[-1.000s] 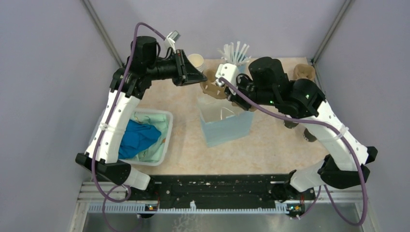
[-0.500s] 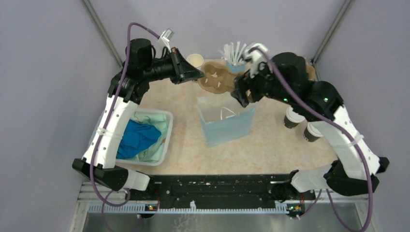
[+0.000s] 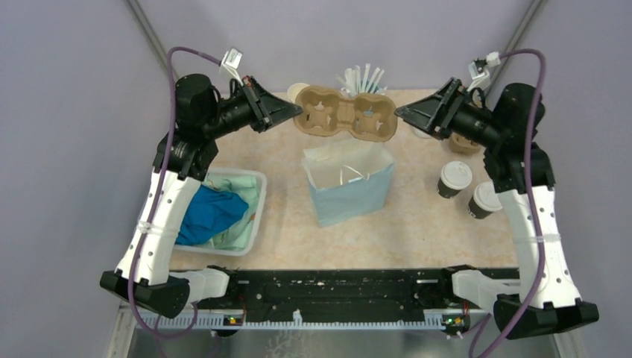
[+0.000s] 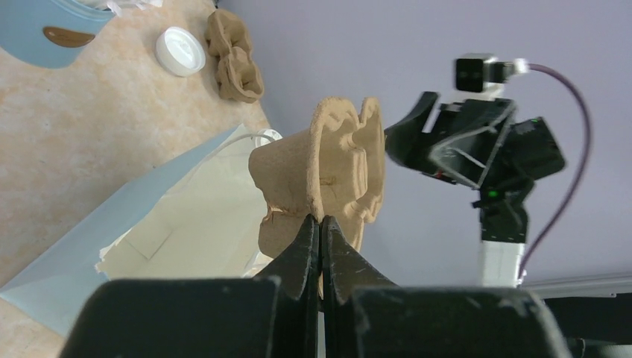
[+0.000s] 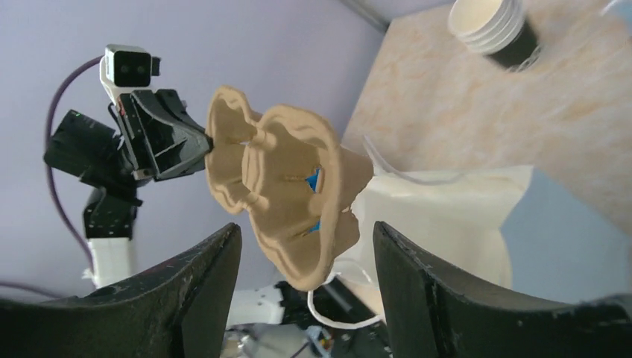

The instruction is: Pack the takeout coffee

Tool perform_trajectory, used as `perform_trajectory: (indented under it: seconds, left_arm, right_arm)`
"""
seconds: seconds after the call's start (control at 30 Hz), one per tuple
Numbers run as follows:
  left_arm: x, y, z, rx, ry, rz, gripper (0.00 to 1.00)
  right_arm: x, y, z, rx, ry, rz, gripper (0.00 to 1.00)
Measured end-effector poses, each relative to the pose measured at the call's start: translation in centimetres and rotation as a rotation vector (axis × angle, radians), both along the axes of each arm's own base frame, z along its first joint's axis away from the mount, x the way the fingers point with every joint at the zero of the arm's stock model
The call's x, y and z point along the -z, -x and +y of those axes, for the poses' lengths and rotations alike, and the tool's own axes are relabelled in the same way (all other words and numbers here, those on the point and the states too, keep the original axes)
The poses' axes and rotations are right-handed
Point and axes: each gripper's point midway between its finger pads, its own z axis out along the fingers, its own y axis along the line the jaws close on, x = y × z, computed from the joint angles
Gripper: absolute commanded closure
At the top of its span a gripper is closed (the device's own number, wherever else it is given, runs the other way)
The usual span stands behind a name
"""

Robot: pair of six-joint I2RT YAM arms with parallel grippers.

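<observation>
Two takeout coffee cups [image 3: 454, 177] [image 3: 485, 199], cream over black with white lids, stand on the table at the right, below my right arm. A brown pulp cup carrier [image 3: 344, 114] hangs level in the air above the open light blue paper bag [image 3: 349, 183]. My left gripper [image 3: 299, 113] is shut on the carrier's left rim, and its jaws pinch the pulp edge [image 4: 343, 164] in the left wrist view. My right gripper [image 3: 399, 113] stands open at the carrier's right end [image 5: 276, 179], fingers [image 5: 216, 261] wide apart and gripping nothing.
A pale bin [image 3: 257, 195] with blue cloth sits at the left. At the back stand stacked lidless cups [image 3: 298, 91] and a blue cup of white sticks [image 3: 361, 80]. Another brown carrier [image 4: 235, 56] lies at the back right.
My left gripper closed on the carrier and held it level above the bag. My right gripper let go, opened and drew back to the right, uncovering the two lidded cups.
</observation>
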Motion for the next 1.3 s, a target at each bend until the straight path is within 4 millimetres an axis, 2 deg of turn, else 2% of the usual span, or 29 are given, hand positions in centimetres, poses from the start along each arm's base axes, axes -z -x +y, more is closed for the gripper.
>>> perform_trajectory:
  seconds: [0.1,0.17,0.3,0.4,0.5,0.63,0.7,0.77,0.8,0.83,0.93,1.07,1.17,1.3]
  left_arm:
    - [0.3,-0.1,0.0,-0.004,0.017,0.016,1.0]
    - [0.4,-0.2,0.0,-0.006,0.021,0.019,1.0]
    - [0.4,-0.4,0.0,-0.009,0.031,0.023,1.0]
    - [0.4,-0.4,-0.1,-0.009,0.035,0.023,1.0]
    - [0.6,-0.6,-0.1,-0.01,0.038,0.025,1.0]
    - [1.0,-0.8,-0.1,-0.009,0.04,0.035,0.97]
    - [1.2,-0.8,-0.1,-0.009,0.037,0.038,0.73]
    - [1.6,-0.7,0.0,-0.009,0.024,0.045,0.44]
    - [1.9,-0.7,0.1,-0.011,0.007,0.042,0.35]
    - [2.3,-0.7,0.2,-0.017,-0.011,0.057,0.31]
    - [4.8,-0.2,1.0,-0.046,-0.099,0.14,0.31]
    - [8.7,0.7,1.9,-0.051,-0.213,0.259,0.34]
    - [11.0,1.6,2.4,-0.038,-0.276,0.329,0.41]
    - [12.6,2.7,2.5,-0.008,-0.321,0.371,0.44]
  right_arm:
    - [2.6,-0.6,1.4,-0.079,-0.094,0.116,0.41]
    - [3.6,-0.8,1.8,-0.107,-0.136,0.169,0.46]
    - [2.3,-0.7,2.3,-0.154,-0.183,0.146,0.63]
    - [1.2,-0.3,2.5,-0.181,-0.205,0.113,0.65]
    - [0.8,-0.3,2.6,-0.188,-0.217,0.109,0.73]
    - [1.4,-0.1,2.6,-0.186,-0.232,0.12,1.0]
    - [1.6,-0.3,2.5,-0.176,-0.23,0.125,1.0]
    - [1.9,-0.3,2.3,-0.15,-0.208,0.146,1.0]
    - [2.0,-0.3,2.1,-0.137,-0.19,0.144,1.0]
    - [1.9,-0.3,2.0,-0.124,-0.165,0.14,1.0]
    - [0.9,0.3,0.9,-0.063,-0.046,0.081,1.0]
    - [-0.3,2.2,-0.5,-0.035,0.114,-0.022,1.0]
    - [0.0,3.2,-1.1,-0.039,0.2,-0.047,1.0]
    - [1.5,4.1,-1.8,-0.056,0.304,-0.032,1.0]
